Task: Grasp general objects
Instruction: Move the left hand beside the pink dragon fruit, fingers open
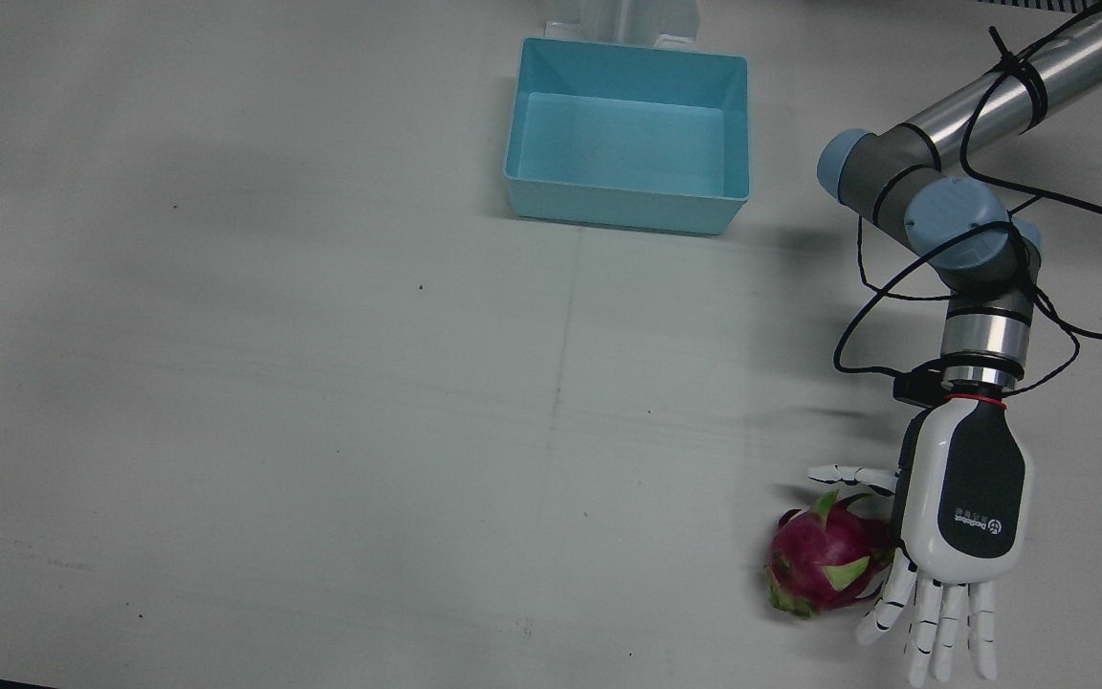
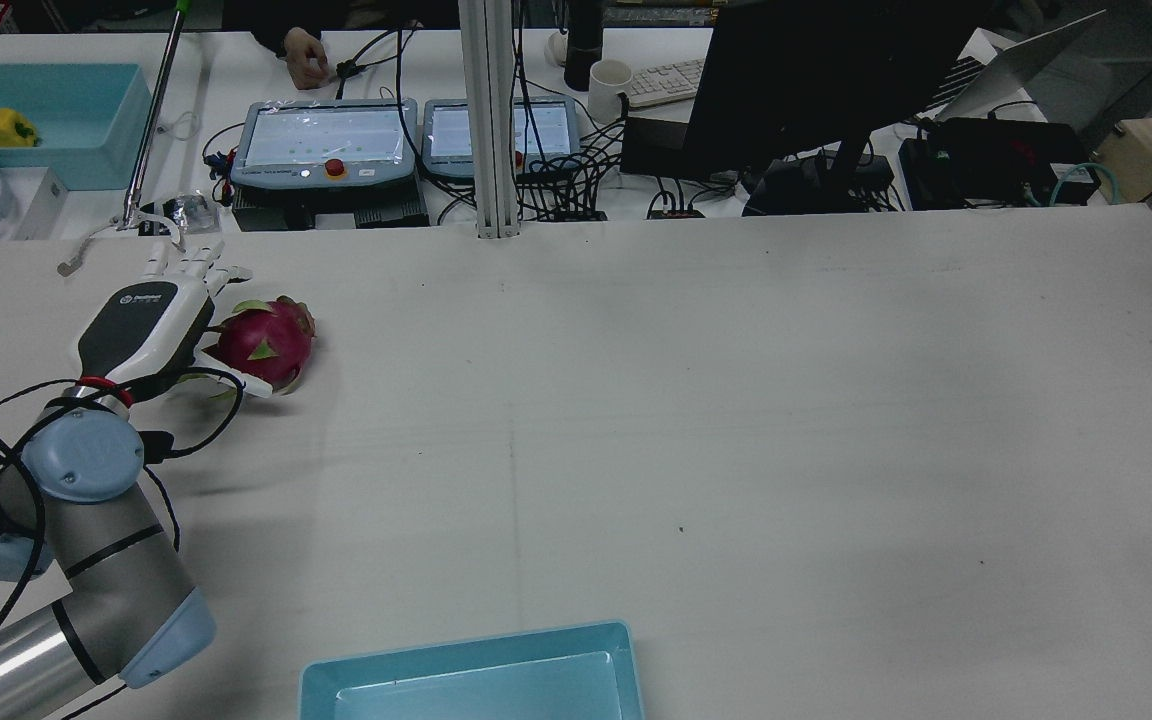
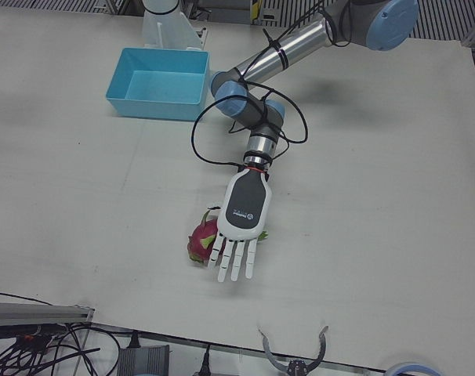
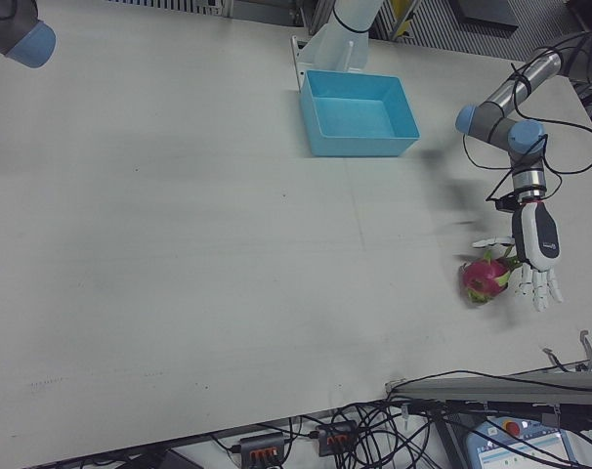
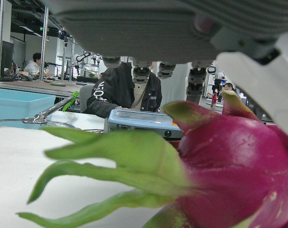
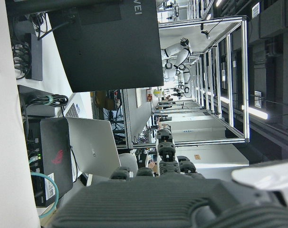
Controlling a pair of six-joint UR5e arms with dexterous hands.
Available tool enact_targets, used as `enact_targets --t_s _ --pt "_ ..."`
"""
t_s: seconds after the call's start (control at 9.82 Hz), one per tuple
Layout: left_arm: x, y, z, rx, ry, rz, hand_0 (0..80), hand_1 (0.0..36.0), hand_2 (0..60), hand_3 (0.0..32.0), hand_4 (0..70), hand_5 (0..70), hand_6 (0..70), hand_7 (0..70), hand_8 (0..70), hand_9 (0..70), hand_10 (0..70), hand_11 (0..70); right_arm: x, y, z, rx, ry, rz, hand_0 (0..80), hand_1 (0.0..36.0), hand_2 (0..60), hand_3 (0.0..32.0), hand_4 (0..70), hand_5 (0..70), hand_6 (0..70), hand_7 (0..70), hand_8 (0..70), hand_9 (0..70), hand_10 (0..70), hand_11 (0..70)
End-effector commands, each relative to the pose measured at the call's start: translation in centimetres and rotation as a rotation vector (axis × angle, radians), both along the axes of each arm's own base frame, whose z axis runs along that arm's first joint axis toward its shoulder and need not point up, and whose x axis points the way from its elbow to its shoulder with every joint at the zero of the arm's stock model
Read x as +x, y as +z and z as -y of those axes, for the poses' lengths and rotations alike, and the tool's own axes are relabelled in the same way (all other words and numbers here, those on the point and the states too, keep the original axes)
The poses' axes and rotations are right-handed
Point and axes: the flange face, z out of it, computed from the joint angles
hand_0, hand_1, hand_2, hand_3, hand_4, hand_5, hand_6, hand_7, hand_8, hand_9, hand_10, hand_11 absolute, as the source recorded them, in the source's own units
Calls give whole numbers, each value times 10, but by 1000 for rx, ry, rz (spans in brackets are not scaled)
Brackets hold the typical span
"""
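Note:
A magenta dragon fruit (image 1: 824, 560) with green scales lies on the white table near the operators' edge, before the left arm. My left hand (image 1: 967, 498) rests right beside it, palm toward the fruit, with its fingers (image 1: 938, 632) straight and its thumb stretched past the fruit's robot-side end. The hand is open and nothing is gripped. The rear view shows the fruit (image 2: 266, 340) against the palm of this hand (image 2: 151, 320). In the left hand view the fruit (image 5: 229, 175) fills the lower picture under the fingers (image 5: 141, 71). My right hand (image 6: 182, 199) shows only in its own view, fingers extended, empty.
An empty light-blue bin (image 1: 628, 206) stands at the table's robot side, near the middle. Beyond the far edge in the rear view are two teach pendants (image 2: 326, 140), a black monitor (image 2: 836, 70), cables and a person's hand (image 2: 304, 55).

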Motion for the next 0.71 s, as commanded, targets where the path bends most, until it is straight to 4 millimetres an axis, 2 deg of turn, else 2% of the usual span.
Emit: enact_targets --t_s 0.0,0.61 --pt "6 9 4 4 1 -1 479 140 109 56 23 209 20 77 129 5 9 21 0 0 0 0 1 0 0 0 0 0 0 0 0 0 0 0 0 0" --pt "12 6 9 12 1 22 479 140 109 56 23 209 20 77 129 5 9 21 0 0 0 0 1 0 0 0 0 0 0 0 0 0 0 0 0 0"
